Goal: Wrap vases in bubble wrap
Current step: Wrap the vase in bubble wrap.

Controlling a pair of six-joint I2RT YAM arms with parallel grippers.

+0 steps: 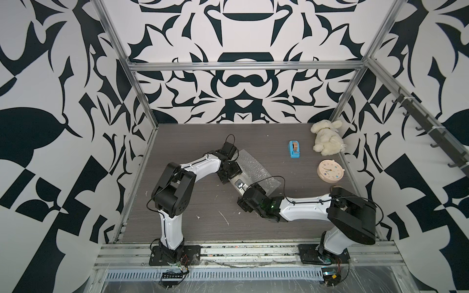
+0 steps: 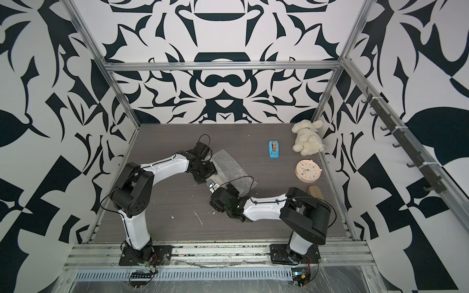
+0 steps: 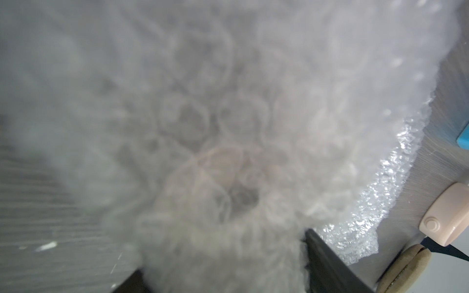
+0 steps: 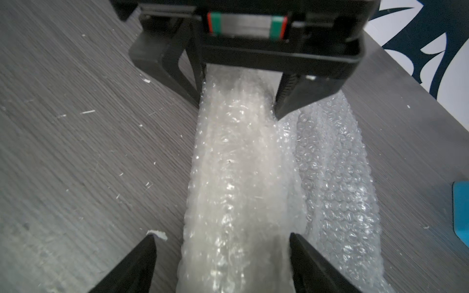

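The vase (image 4: pixel 236 182) lies on its side on the table, rolled inside the bubble wrap (image 4: pixel 335 177). Only its pale body shows through the plastic. A loose flap of the wrap (image 1: pixel 256 168) spreads flat beside the roll. My left gripper (image 4: pixel 237 106) comes down on the far end of the roll, its fingers pressed against both sides. In its own view the wrapped roll fills the gap between the left gripper's (image 3: pixel 223 266) fingers. My right gripper (image 4: pixel 223 253) straddles the near end, open, with a gap between one finger (image 4: pixel 149 253) and the wrap.
A blue tape dispenser (image 1: pixel 294 149), a white plush animal (image 1: pixel 327 138) and a round pink clock (image 1: pixel 330 170) sit at the back right. A tan object (image 2: pixel 315 192) lies partly behind the right arm. Small white scraps (image 1: pixel 224 218) dot the grey table.
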